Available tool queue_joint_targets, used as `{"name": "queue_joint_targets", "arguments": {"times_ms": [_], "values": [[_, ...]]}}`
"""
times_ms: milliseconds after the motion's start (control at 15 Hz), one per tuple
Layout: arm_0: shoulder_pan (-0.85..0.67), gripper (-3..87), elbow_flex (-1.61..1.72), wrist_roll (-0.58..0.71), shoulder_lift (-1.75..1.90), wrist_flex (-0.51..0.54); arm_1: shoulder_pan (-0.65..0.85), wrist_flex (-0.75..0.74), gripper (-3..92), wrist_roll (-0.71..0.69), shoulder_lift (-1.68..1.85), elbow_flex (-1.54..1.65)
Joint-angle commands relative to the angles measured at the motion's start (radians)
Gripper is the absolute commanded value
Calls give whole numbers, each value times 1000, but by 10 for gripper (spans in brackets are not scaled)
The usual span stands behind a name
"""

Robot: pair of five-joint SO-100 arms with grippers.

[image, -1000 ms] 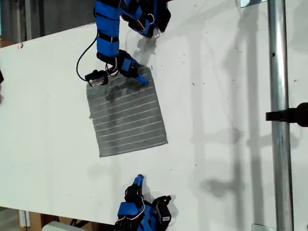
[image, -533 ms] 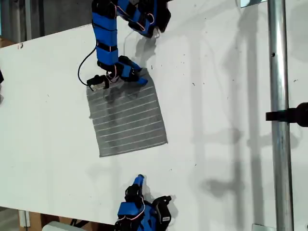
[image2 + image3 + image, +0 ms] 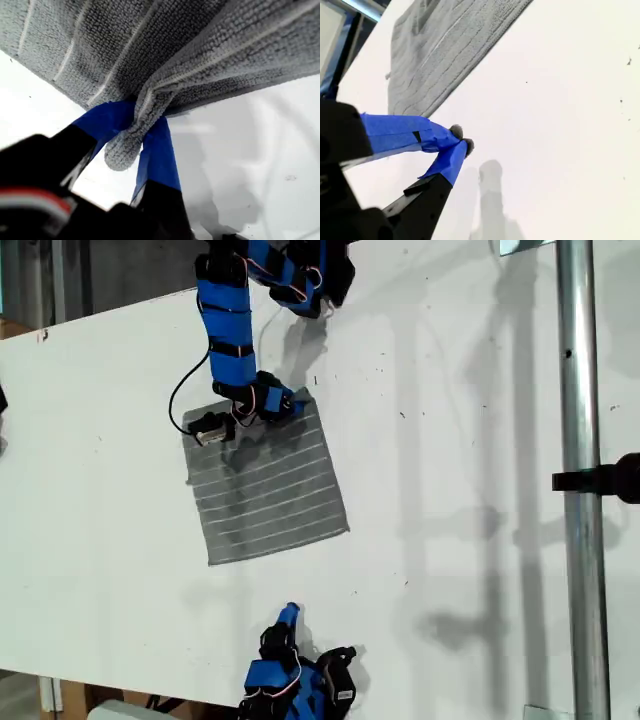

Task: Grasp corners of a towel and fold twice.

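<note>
- My second gripper (image 3: pixel 454 145) sits low at the near edge of the white desk (image 3: pixel 460 490) in the exterior view; its blue-taped jaws meet at the tips with nothing between them, just above bare desk.
- Past those tips in the second wrist view, the grey white-striped towel (image 3: pixel 440 50) lies flat, well apart from that gripper.
- In the exterior view the towel (image 3: pixel 265 485) is spread on the desk, toward that view's left of centre, its near edge flat and a near corner (image 3: pixel 345 531) squared off.
- At the towel's far edge, my first gripper (image 3: pixel 137 137) has its blue jaws clamped on a bunched corner (image 3: pixel 122 150) of the cloth, a rounded tuft poking out between them and the fabric drawn into folds above.
- In the exterior view this gripper (image 3: pixel 278 405) reaches down from the top, its blue arm (image 3: pixel 228 325) trailing a black cable (image 3: pixel 185 390).
- A metal pole (image 3: pixel 580 480) runs down the exterior view's right.
- No readable writing or labels show anywhere.
</note>
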Motion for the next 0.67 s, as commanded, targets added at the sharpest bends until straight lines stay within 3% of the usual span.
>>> {"name": "queue_joint_targets", "arguments": {"times_ms": [0, 133, 333, 600], "values": [[14, -30, -35, -9, 3, 0, -9, -17, -2, 8, 15, 9], [5, -31, -178, 8, -44, 3, -8, -20, -2, 8, 17, 14], [5, -31, -560, 57, -614, -60, 0, -25, -2, 0, 18, 14], [60, -30, -1031, 268, -1236, -91, -8, -28, -2, 0, 18, 14]]}}
